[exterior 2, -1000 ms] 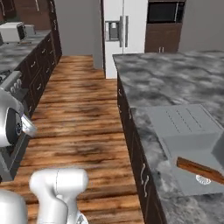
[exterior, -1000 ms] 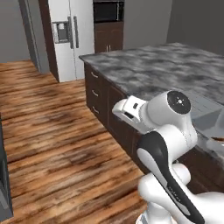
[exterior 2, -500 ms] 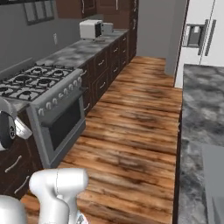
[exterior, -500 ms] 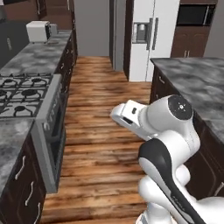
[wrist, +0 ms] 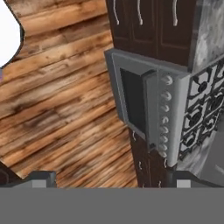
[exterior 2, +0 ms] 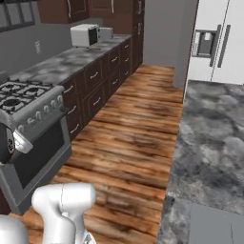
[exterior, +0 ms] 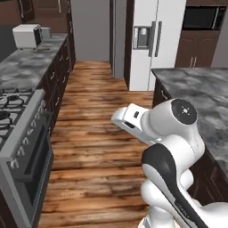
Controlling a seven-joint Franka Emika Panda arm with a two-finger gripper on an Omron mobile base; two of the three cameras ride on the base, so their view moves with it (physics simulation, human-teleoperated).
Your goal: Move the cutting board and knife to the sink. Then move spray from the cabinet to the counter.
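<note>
**Empty hand, tight aisle**

My gripper (wrist: pixel 109 178) is open wide. The two tips stand far apart and I hold nothing.

I look across at the stove (wrist: pixel 148 105). It sits in the long counter (exterior 2: pixel 62 64) on one side of the wood floor (exterior: pixel 98 147). The island counter (exterior 2: pixel 209 143) is on the other side, just beside my arm (exterior: pixel 173 133). At the near end of the island there is a flat grey patch (exterior 2: pixel 214 224). It may be the edge of the sink, but I cannot be sure. The dark wall cabinets (exterior 2: pixel 86 9) hang high above the long counter, well apart from me. Their doors look shut, so I cannot tell which one has the spray.

What could go wrong? The aisle is narrow. My arm sticks out, so if the base turns or drives, my elbow could hit the island or my hand could bump the stove knobs (wrist: pixel 164 118). I could also stop at the wrong door and reach for nothing. And if I reach up from too far off, my open tips could knock the spray over.
</note>
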